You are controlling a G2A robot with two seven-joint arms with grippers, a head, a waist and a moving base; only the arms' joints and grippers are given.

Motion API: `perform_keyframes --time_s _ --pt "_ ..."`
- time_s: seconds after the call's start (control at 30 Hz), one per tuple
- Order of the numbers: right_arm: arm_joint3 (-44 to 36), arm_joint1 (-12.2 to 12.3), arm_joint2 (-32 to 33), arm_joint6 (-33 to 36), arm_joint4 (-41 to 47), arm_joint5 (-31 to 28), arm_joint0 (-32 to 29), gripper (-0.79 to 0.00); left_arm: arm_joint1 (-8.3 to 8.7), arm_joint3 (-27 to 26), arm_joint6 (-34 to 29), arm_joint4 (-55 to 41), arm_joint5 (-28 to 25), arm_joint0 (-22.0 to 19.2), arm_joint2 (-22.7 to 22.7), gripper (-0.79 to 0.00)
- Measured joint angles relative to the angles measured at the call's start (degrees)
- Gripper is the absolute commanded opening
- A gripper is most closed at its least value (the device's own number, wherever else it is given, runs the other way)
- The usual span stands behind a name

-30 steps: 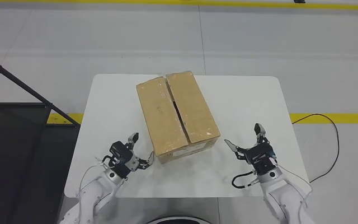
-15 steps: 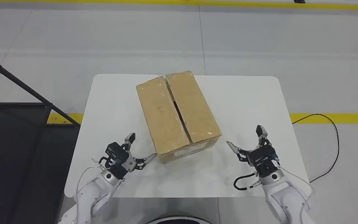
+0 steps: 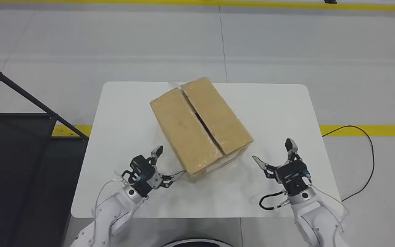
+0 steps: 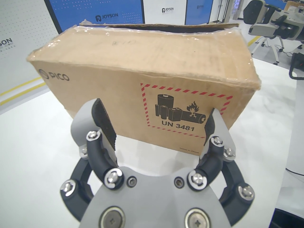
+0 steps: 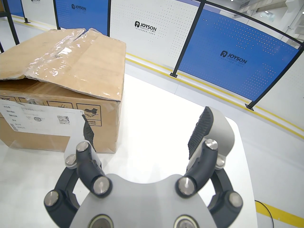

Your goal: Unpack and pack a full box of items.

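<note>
Our jaws on both sides stand spread wide with nothing between them. The white round-cornered table (image 3: 123, 123) lies under the brown taped cardboard box (image 3: 200, 126), which sits skewed, its two top flaps down but slightly parted along the seam. Our left gripper (image 3: 170, 162) faces the box's long side, just beside it; whether a finger touches it we cannot tell. Our right gripper (image 3: 271, 151) hovers off the box's corner nearest it, apart from the cardboard.
</note>
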Motion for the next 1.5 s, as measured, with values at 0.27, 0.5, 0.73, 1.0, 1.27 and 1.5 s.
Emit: perform_keyframes --time_s 0.27,0.5,0.73,1.0,1.27,1.5 --pt "-0.1 0.2 0.9 1.9 3.4 -5.5 0.0 0.000 -0.23 -0.7 -1.5 0.7 0.3 -0.9 2.9 0.000" --pt "-0.1 0.3 1.0 2.3 3.4 -5.9 0.1 0.000 -0.25 -1.3 -1.4 -0.8 0.6 -0.8 3.2 0.000" --pt "2.2 0.2 -0.2 3.6 2.5 -5.5 2.5 0.000 0.38 -1.1 0.6 -5.6 2.8 2.6 -3.8 0.000" --pt "11.1 -0.9 -4.2 6.8 5.9 0.6 10.9 0.000 0.87 -0.3 2.5 -10.5 5.5 6.2 -11.8 0.000" --pt "15.1 -1.8 -7.2 7.2 8.3 4.2 15.5 0.000 0.85 -0.2 3.6 -14.7 7.6 8.6 -16.0 0.000" --pt "17.1 -2.7 -10.1 8.2 9.8 7.8 19.4 0.000 0.68 0.1 4.1 -17.1 9.1 9.9 -17.9 0.000"
